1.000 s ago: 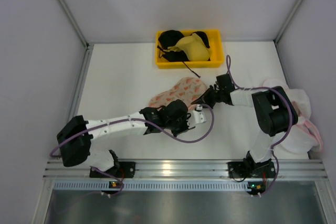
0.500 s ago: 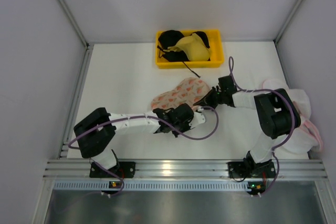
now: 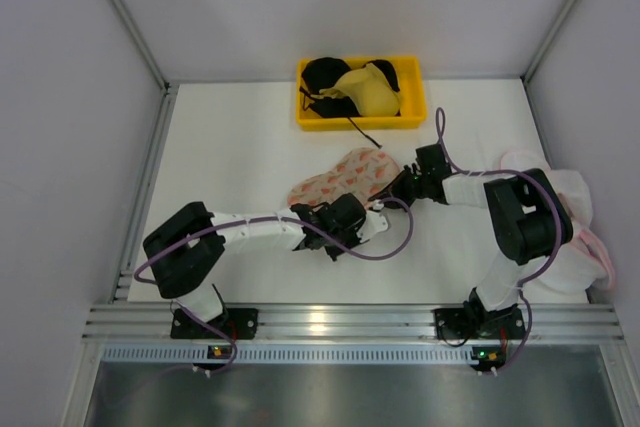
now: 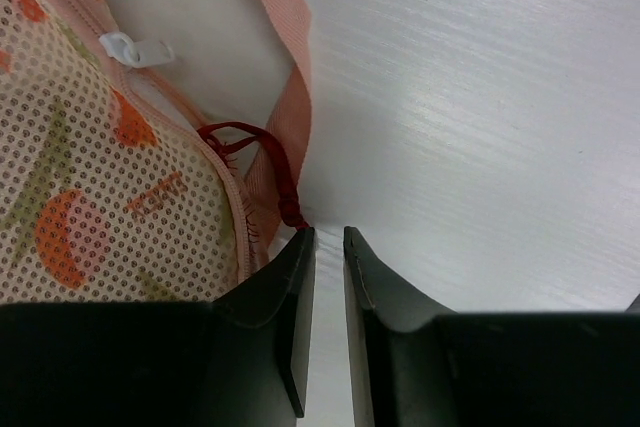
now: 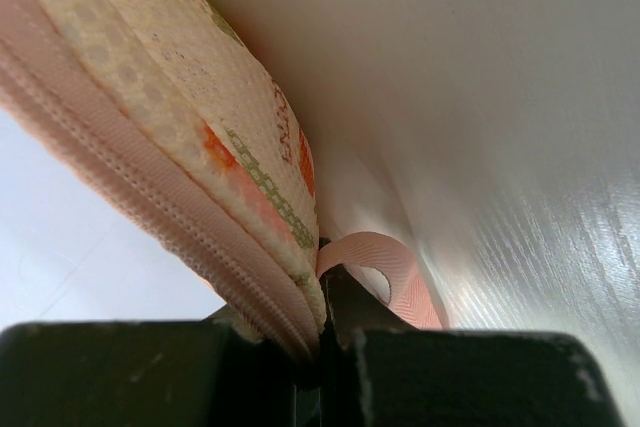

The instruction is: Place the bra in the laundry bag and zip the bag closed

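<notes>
While the right fingers (image 5: 345, 347) clamp the right end of the laundry bag (image 3: 340, 179) on the desk (image 3: 230, 167), the left fingers (image 4: 300, 267), narrow and empty, point at the bag's zip, whose red pull cord hangs just ahead.

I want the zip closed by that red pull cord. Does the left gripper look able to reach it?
Probably yes: the pull cord hangs from the zip and ends right at the left gripper, with nothing between them; its jaws stand only narrowly apart.
</notes>
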